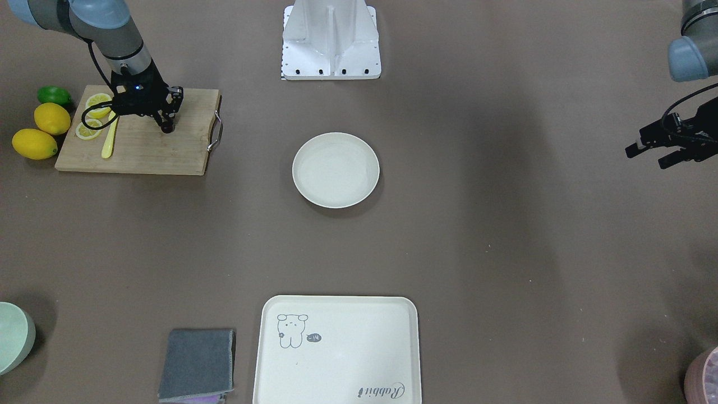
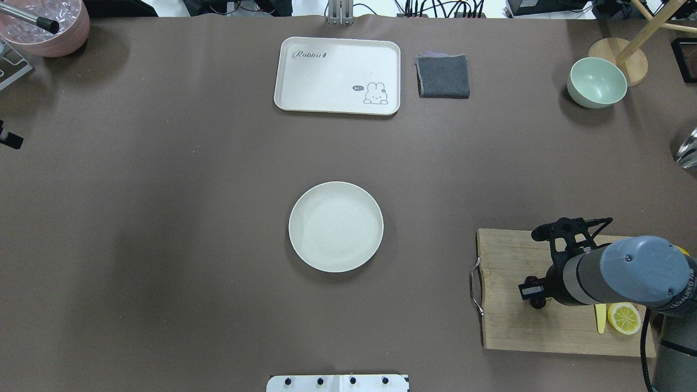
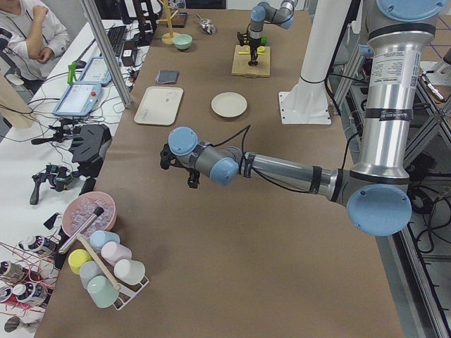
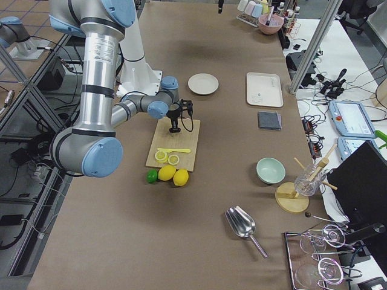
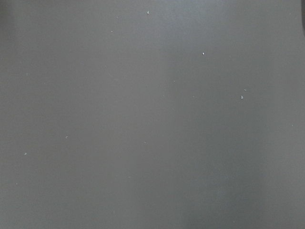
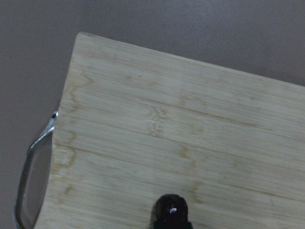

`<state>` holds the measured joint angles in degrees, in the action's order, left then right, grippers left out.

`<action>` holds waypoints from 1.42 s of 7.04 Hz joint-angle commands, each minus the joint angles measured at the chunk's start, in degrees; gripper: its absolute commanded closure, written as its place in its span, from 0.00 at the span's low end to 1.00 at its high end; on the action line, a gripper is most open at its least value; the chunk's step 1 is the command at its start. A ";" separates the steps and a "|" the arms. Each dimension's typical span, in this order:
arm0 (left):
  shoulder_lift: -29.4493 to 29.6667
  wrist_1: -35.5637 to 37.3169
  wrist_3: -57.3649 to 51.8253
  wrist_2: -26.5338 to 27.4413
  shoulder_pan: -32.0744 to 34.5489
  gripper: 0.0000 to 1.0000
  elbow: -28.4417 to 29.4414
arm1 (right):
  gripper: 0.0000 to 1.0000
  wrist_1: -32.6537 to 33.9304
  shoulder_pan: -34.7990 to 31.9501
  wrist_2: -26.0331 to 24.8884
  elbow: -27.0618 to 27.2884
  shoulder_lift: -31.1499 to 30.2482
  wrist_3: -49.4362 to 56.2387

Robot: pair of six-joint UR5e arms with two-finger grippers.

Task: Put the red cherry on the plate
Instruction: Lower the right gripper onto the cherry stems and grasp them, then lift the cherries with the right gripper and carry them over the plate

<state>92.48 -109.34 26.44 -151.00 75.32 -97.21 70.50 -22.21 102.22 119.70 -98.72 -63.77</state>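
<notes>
Right gripper [image 1: 168, 122] is down over the wooden cutting board [image 1: 146, 143], and there's the red cherry [image 6: 170, 208] right at its tip. It's a small, dark, glossy ball, almost black, over the half of the board nearer the metal handle [image 1: 215, 132]. The fingers look drawn in narrow around it, pinched onto the fruit from above. Whether the cherry is touching the wood or just off it, I cannot tell. The wrist view shows only one round fruit at the bottom edge, and no stem can be made out. At the far end of the board from the handle lie the lemon slices [image 1: 96, 106] and a slim yellow utensil [image 1: 108, 140]. Just off that end on the table are two whole lemons [image 1: 51, 118] and a lime [image 1: 54, 95]. The plate [image 1: 335, 169] sits at the middle of the table, round, off-white and bare, well apart from the board and the cherry. Across the table, the left gripper [image 1: 649, 157] hangs above the brown tabletop [image 5: 152, 114] with its two fingers spread apart and nothing between them; its wrist view shows only that plain surface. On the operators' side are the cream tray [image 1: 336, 365] with its little cartoon drawing, a folded grey cloth [image 1: 197, 365] beside it, and a pale green bowl [image 1: 14, 336] at the table's edge.
</notes>
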 commanded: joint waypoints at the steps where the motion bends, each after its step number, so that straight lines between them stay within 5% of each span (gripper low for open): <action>1: -0.01 0.00 0.45 0.09 0.00 0.03 -0.35 | 1.00 0.25 0.76 -0.62 1.14 0.11 -0.56; 3: -0.01 0.00 1.95 0.00 -0.09 0.03 -1.75 | 1.00 10.01 -7.00 9.06 8.22 2.20 0.22; 6: -0.10 0.09 3.18 -0.09 -0.09 0.03 -3.08 | 1.00 39.51 -22.23 22.99 13.37 24.63 8.02; 7: -0.28 0.09 3.18 -0.35 0.00 0.03 -3.42 | 1.00 48.15 -22.70 23.20 12.15 33.77 9.35; 10: -0.99 0.00 3.18 0.09 0.00 0.03 -4.22 | 1.00 50.52 -21.31 19.00 -1.70 49.37 11.83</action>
<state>91.20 -109.33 29.56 -151.04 75.37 -101.06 120.23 -44.45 123.11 123.73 -55.34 -52.63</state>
